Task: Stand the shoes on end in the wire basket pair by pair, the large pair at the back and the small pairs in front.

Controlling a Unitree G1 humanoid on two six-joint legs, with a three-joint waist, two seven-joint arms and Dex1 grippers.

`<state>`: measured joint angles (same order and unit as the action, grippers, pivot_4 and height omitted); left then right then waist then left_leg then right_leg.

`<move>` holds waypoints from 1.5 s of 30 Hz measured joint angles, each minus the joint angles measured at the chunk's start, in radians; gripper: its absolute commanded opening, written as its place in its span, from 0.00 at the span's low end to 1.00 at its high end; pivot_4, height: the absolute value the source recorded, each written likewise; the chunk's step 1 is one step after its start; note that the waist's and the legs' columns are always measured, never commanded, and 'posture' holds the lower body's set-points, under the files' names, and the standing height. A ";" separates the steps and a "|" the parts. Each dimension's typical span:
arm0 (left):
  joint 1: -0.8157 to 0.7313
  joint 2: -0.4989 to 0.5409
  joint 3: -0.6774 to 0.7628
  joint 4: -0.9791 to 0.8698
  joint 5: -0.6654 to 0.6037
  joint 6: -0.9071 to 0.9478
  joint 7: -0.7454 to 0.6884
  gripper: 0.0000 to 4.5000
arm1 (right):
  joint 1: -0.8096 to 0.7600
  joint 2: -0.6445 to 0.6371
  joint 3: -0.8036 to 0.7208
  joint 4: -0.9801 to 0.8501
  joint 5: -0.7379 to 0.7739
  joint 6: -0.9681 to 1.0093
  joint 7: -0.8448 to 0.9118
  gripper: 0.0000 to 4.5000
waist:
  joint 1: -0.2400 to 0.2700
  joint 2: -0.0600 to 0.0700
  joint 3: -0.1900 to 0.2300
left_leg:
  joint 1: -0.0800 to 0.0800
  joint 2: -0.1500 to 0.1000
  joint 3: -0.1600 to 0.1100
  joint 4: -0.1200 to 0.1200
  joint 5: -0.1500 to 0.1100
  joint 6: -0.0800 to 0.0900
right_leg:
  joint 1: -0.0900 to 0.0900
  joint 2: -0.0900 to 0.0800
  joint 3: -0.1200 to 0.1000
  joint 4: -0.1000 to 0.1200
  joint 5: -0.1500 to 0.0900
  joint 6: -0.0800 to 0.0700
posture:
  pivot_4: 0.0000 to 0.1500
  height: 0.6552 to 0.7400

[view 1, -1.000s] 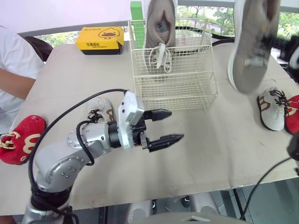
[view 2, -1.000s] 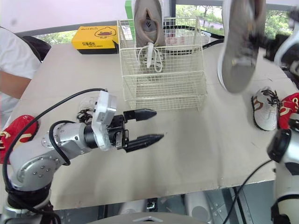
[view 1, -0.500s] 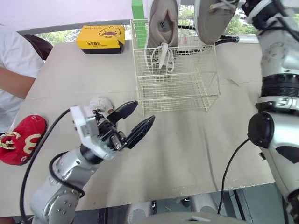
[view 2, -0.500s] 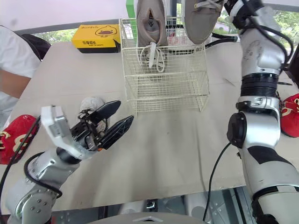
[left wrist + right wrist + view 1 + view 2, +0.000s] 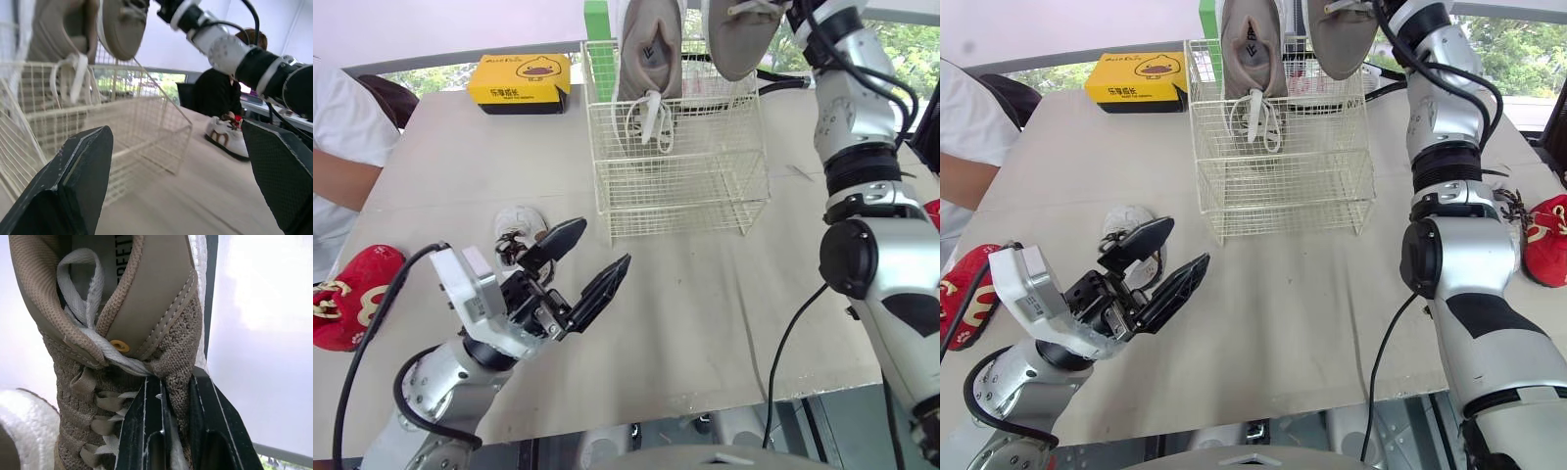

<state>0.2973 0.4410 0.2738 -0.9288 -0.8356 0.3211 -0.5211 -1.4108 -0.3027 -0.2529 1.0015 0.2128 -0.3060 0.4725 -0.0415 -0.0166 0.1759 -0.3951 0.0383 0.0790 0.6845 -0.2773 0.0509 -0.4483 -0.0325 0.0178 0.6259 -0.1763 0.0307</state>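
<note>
Beside yellow box [image 5: 522, 81], basket [image 5: 680, 186] | right tool [image 5: 169, 390] pinches beige shoe [image 5: 739, 39] — left tool [image 5: 604, 243] agape, empty

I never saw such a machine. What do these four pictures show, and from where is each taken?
It is a humanoid robot with two arms, each ending in a two-fingered tool. Two pictures come from cameras in its head, looking down on a table; two come from cameras on its wrists. On the table stand a yellow box and a wire basket with one beige shoe on end inside; a small white shoe and a red shoe lie nearby. The right tool is shut on a second beige shoe above the basket. The left tool is open. A person is at the left.
</note>
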 measured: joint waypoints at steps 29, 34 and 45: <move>-0.135 0.020 -0.073 0.169 0.062 -0.042 0.005 1.00 | 0.365 0.012 0.123 -0.283 -0.058 0.168 0.053 0.99 | 0.000 -0.002 -0.007 | 0.000 0.001 0.001 -0.003 0.000 0.000 | -0.002 0.000 0.001 0.000 0.000 0.000 | 1.00 1.00; -0.144 0.024 -0.080 0.150 0.053 -0.020 0.037 1.00 | 0.380 -0.046 0.190 -0.371 -0.140 0.110 0.059 0.99 | 0.002 -0.002 -0.007 | 0.000 0.001 0.001 -0.003 0.000 0.000 | -0.002 0.000 0.001 0.000 0.000 0.000 | 1.00 1.00; -0.191 0.024 -0.100 0.157 0.062 0.003 0.044 1.00 | 0.332 -0.059 0.231 -0.397 -0.130 0.085 0.167 0.01 | -0.001 -0.002 -0.006 | 0.000 0.001 0.001 -0.003 0.000 0.000 | -0.002 0.001 0.001 0.000 0.000 0.000 | 1.00 1.00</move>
<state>0.1066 0.4646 0.1733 -0.7714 -0.7732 0.3243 -0.4769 -1.0792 -0.3619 -0.0215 0.6043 0.0830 -0.2206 0.6393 -0.0429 -0.0185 0.1699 -0.3953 0.0394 0.0799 0.6814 -0.2770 0.0504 -0.4505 -0.0310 0.0184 0.6256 -0.1763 0.0310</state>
